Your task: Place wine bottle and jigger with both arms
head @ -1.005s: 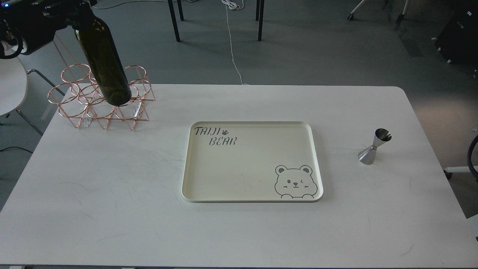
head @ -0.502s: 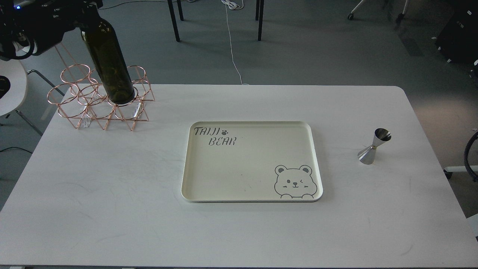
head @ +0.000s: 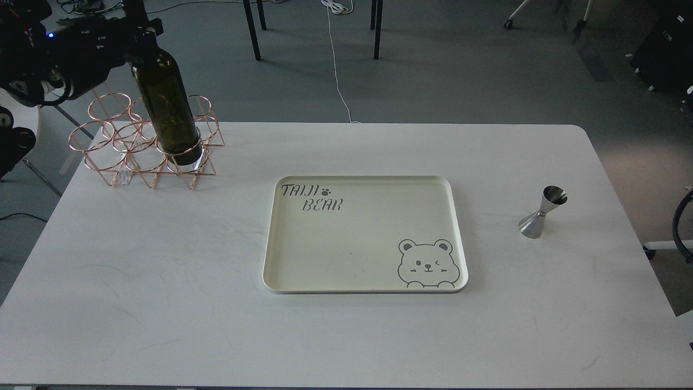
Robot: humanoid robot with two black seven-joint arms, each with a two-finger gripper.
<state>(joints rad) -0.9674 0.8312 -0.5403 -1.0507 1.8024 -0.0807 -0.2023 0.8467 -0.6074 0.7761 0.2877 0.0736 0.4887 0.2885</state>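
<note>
The dark olive-green wine bottle [head: 168, 108] stands almost upright at the back left, its base inside a front ring of a copper wire rack [head: 108, 149]. My left gripper [head: 142, 38] comes in from the top left and is closed around the bottle's neck, hiding the top of it. The steel jigger [head: 543, 212] stands on the white table [head: 162, 281] at the right, with nothing touching it. Only a black cable [head: 681, 227] of my right arm shows at the right edge; its gripper is out of view.
A cream tray [head: 269, 244] with "TAIJI BEAR" lettering and a bear drawing lies flat in the table's middle, with nothing on it. Chair and table legs [head: 252, 30] stand on the grey floor behind the table.
My left gripper has lowered the bottle and kept it at about the same tilt, so its base now sits deeper in the rack ring. The jigger and tray have not moved.
</note>
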